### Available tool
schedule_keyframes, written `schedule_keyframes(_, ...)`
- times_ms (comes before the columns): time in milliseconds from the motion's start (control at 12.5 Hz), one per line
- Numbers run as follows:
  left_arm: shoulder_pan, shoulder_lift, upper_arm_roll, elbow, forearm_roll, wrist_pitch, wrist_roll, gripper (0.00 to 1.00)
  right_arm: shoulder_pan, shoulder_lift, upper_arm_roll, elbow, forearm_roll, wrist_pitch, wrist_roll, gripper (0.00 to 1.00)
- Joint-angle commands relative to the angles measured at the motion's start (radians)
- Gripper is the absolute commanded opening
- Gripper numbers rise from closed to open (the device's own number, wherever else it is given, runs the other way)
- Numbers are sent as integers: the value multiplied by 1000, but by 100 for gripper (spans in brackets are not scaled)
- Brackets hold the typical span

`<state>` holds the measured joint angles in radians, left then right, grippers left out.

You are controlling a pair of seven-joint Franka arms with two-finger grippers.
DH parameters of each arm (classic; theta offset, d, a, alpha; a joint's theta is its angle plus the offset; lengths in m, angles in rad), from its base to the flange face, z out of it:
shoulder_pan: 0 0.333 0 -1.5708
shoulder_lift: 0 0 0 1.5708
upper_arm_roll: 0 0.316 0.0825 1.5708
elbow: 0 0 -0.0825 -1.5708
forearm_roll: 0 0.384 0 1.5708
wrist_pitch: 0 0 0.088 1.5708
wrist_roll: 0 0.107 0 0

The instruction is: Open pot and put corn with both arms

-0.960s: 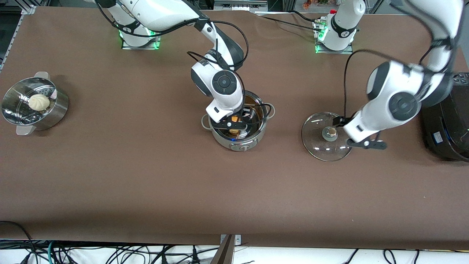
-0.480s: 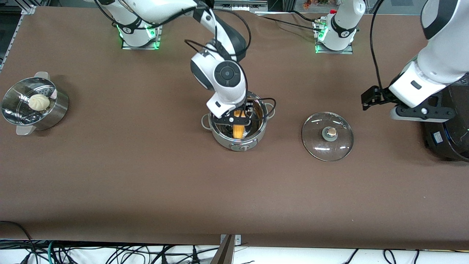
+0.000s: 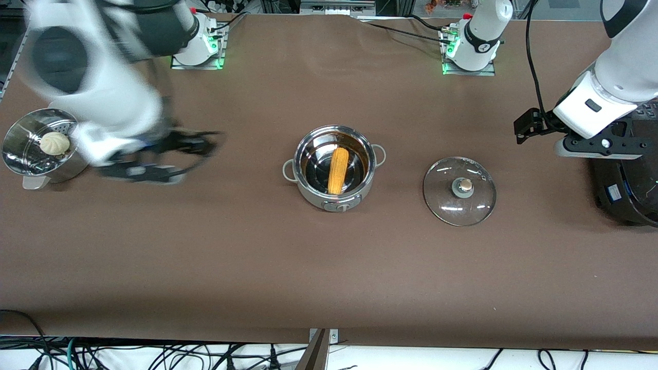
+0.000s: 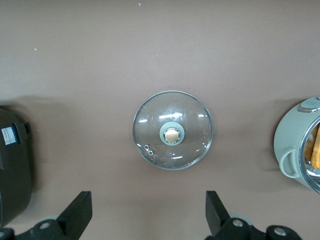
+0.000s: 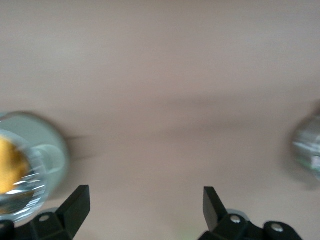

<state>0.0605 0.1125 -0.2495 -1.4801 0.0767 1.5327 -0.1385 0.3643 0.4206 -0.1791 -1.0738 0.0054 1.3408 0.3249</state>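
The steel pot (image 3: 334,198) stands open in the middle of the table. The yellow-orange corn (image 3: 337,170) lies inside it. The glass lid (image 3: 459,191) with its tan knob (image 3: 464,185) lies flat on the table beside the pot, toward the left arm's end. My left gripper (image 3: 600,148) is open and empty, up over the table between the lid and the black cooker; its wrist view shows the lid (image 4: 173,130) and the pot's edge (image 4: 296,145). My right gripper (image 3: 141,172) is open and empty, blurred by motion, over the table next to the steamer basket. Its fingers (image 5: 75,205) frame bare table.
A perforated steamer basket (image 3: 77,154) with a white bun (image 3: 54,143) stands at the right arm's end. A large black cooker (image 3: 629,185) stands at the left arm's end. Brown table cloth lies between the pot and the front edge.
My right gripper let go of the corn in the pot, rose and swung away toward the steamer basket. My left gripper rose straight up.
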Motion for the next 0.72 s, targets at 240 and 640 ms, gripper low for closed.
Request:
schedule_keyframes(240,9,-13,1,6,-25,-14,-7,100,-210,-95,-83,-96,18,-11,-259,100)
schedule_keyframes(640,-35,-97,97,-103,-144,33,10,100,-418,-379,166,-509,22,201,-280,100)
